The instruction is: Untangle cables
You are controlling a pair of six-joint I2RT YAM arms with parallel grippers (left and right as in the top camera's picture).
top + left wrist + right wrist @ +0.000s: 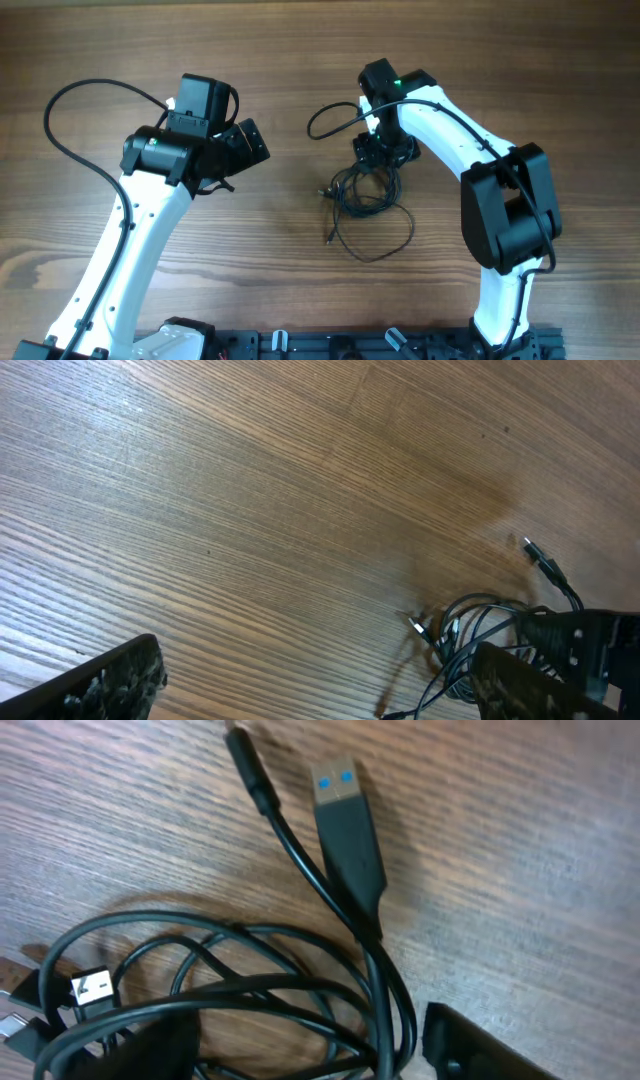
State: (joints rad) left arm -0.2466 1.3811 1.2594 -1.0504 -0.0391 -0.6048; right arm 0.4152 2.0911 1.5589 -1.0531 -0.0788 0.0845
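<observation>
Grasping stage, apparently: right claw [383, 152], jaws apart, straddles the cables [365, 192]; left claw [246, 143], likewise apart, hovers well clear of the cables. Next, probably: pinch several strands.

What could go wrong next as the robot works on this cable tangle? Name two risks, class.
1. The right claw sits over several overlapping loops of the cables. Closing there may catch more than one strand and tighten the tangle.
2. The left claw is open and apart from the bundle, so nothing anchors it. A pull may just drag everything across the table.
</observation>
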